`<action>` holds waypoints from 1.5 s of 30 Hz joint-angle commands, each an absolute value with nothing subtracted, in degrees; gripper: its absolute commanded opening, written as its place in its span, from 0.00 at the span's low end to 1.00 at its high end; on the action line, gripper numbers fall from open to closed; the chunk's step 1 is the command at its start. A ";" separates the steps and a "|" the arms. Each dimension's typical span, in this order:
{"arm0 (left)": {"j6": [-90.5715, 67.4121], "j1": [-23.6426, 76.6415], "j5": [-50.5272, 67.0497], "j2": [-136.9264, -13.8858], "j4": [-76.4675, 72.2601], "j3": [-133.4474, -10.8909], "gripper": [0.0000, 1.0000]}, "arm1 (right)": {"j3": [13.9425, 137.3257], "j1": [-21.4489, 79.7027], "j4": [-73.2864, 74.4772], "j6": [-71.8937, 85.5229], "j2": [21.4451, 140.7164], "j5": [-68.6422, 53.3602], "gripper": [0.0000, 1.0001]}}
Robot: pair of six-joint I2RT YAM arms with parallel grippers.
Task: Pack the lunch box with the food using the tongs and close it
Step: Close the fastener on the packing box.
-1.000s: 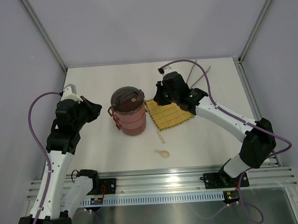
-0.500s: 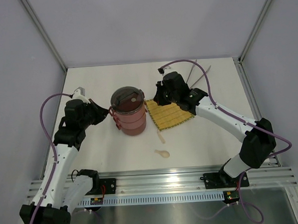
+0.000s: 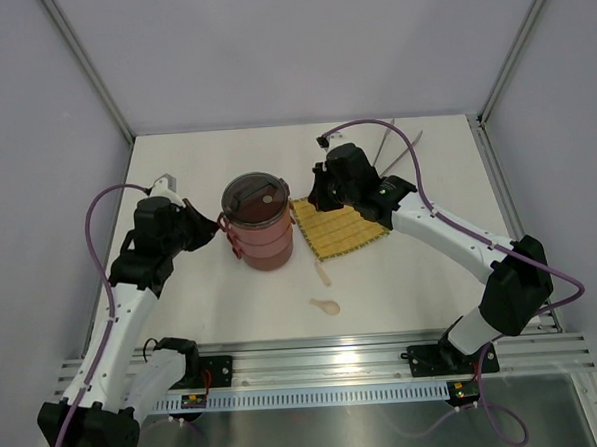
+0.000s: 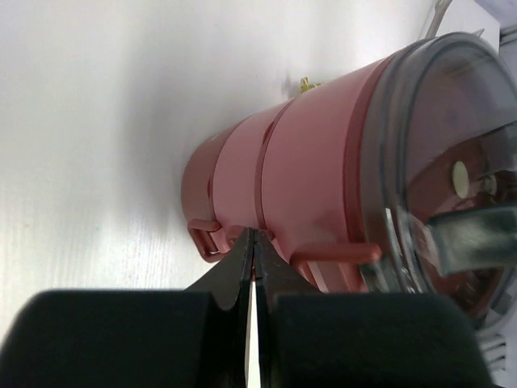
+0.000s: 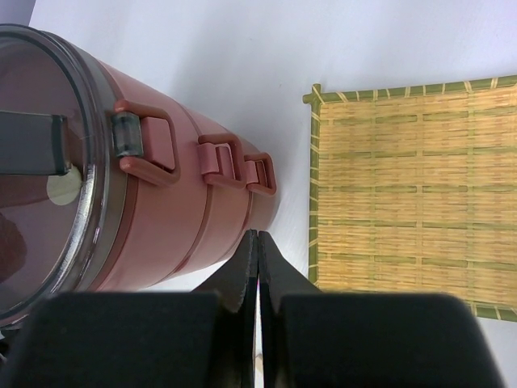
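Note:
The lunch box (image 3: 259, 226) stands stacked in the middle of the table, dark-red tiers under a grey see-through lid. My left gripper (image 3: 218, 228) is shut and empty, its tips (image 4: 254, 234) against the side clips of the lunch box (image 4: 323, 145). My right gripper (image 3: 303, 200) is shut and empty too, its tips (image 5: 257, 234) close to the lid of the lunch box (image 5: 161, 210) on the opposite side. The tongs (image 3: 399, 150) lie at the back right, partly behind the right arm. No food shows outside the box.
A yellow woven mat (image 3: 339, 227) (image 5: 412, 186) lies right of the box, under the right arm. Two small cream utensils (image 3: 325, 304) (image 3: 322, 273) lie in front of it. Grey walls enclose the table on three sides.
My left arm has swung right and lowered, bringing its shut fingertips up to the box's left clips. The right arm and the box have not moved.

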State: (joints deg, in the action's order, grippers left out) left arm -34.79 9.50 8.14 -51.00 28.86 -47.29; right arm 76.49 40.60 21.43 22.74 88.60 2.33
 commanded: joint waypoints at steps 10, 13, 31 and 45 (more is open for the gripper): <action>-33.49 9.75 4.57 -45.35 28.39 -51.68 0.00 | 79.10 40.61 21.18 22.94 88.24 1.58 0.00; -33.22 9.75 5.53 -48.25 28.66 -53.08 0.00 | 78.84 40.61 21.53 22.68 87.72 1.93 0.00; -34.02 13.18 8.53 -56.26 19.07 -44.38 0.00 | 79.89 40.69 22.50 22.77 88.77 1.76 0.00; -25.14 13.10 2.10 -44.58 28.65 -54.14 0.06 | 78.41 40.69 27.67 23.64 87.28 13.43 0.98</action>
